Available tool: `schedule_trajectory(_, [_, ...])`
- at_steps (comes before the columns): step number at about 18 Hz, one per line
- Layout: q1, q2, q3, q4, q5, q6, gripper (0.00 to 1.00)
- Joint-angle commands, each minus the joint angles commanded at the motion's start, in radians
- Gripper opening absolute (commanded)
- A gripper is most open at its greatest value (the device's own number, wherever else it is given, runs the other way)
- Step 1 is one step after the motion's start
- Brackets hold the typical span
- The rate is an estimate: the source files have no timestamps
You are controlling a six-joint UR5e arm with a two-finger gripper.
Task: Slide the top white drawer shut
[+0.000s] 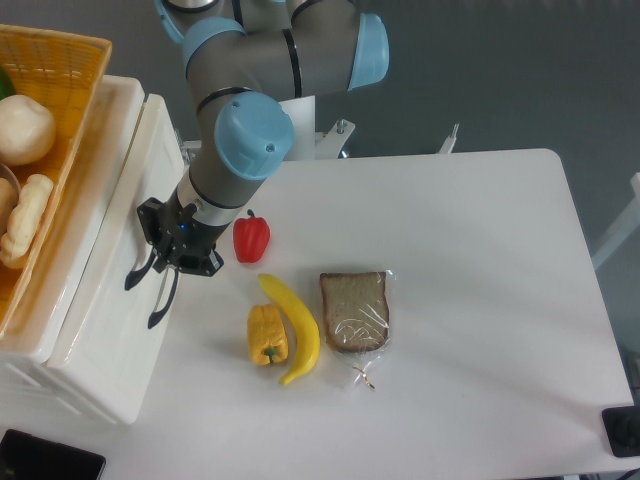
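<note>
Here, the glossy white plastic top drawer (110,300) with its curved black handle (160,295) sits nearly flush in the cabinet, its front running from 12 to 6 o'clock; the black two-finger gripper (150,272) presses at 3 o'clock, whether spread or closed unclear.

Single fixed camera, mounted high, looking steeply down on the table (470,300) from its front side. Medium range: whole tabletop in frame, cabinet (95,330) cut off at left edge, arm (250,110) entering from top.
</note>
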Motion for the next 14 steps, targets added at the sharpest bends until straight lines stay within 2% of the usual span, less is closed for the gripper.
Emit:
schedule_trajectory(6, [0.0,0.0,0.009,0.0,0.002,0.002,0.01])
schedule_trajectory(8, [0.012,0.0,0.014,0.0,0.002,0.008,0.08])
schedule_trajectory(9, [0.03,0.0,0.02,0.002,0.002,0.008,0.14])
schedule_trajectory(10, [0.05,-0.002,0.028,0.002,0.002,0.012,0.26])
schedule_trajectory(12, [0.099,-0.006,0.046,0.008,0.003,0.017,0.54])
schedule_trajectory(14, [0.145,-0.028,0.069,0.047,0.008,0.018,0.81])
